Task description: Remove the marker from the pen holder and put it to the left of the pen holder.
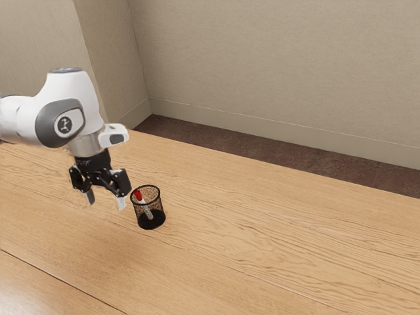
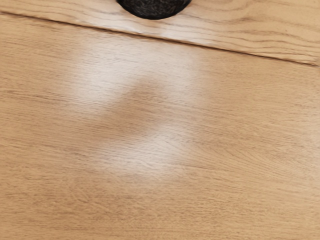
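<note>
Exterior view | gripper (image 1: 106,205) spread | gap to pen holder (image 1: 156,206) rim

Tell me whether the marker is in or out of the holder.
In: the marker leans inside the mesh pen holder.

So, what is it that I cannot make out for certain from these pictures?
- Any writing on the red-ended marker: too small in the exterior view, behind mesh.
- Where the Franka arm is mounted: cut off by the exterior view's left edge.
- Most of the mesh pen holder: cut off by the wrist view's edge.
</note>
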Motion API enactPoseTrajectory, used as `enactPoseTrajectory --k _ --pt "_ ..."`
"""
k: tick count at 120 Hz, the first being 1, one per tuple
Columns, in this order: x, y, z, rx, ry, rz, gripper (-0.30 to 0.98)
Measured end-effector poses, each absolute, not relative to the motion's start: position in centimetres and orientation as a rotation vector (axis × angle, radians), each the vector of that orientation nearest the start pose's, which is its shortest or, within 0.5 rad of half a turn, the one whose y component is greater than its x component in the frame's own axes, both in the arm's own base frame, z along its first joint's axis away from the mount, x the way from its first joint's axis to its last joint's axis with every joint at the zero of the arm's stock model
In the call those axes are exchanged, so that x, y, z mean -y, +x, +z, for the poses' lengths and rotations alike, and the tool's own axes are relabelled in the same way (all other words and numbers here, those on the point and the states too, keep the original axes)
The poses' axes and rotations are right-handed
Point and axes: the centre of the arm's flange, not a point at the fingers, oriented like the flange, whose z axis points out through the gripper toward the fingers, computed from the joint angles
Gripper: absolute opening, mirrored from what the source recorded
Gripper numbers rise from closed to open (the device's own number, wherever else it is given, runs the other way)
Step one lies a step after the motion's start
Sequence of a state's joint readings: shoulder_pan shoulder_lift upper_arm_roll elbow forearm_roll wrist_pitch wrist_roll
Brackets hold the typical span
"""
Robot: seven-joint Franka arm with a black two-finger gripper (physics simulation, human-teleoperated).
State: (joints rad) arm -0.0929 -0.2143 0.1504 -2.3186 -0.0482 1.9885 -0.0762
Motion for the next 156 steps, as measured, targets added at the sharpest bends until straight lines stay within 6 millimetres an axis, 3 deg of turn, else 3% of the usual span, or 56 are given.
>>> enactPoseTrajectory --k 12,21,30,56,64,79,111,156 --pt "-0.1 47.8 42.8 0.209 -3.226 -0.044 0.66" --pt "1.1 47.8 41.1 0.184 -3.219 -0.127 0.66" --pt "1.2 47.0 39.1 0.189 -3.211 -0.189 0.66" --pt "1.0 46.6 38.8 0.193 -3.186 -0.364 0.66" --pt "0.9 46.8 38.4 0.192 -3.177 -0.376 0.66" --pt "0.5 47.8 35.8 0.209 -3.162 -0.333 0.66" --pt "0.3 51.0 35.3 0.197 -3.127 -0.399 0.66" --pt "-2.0 52.0 34.0 0.256 -3.103 -0.382 0.66"
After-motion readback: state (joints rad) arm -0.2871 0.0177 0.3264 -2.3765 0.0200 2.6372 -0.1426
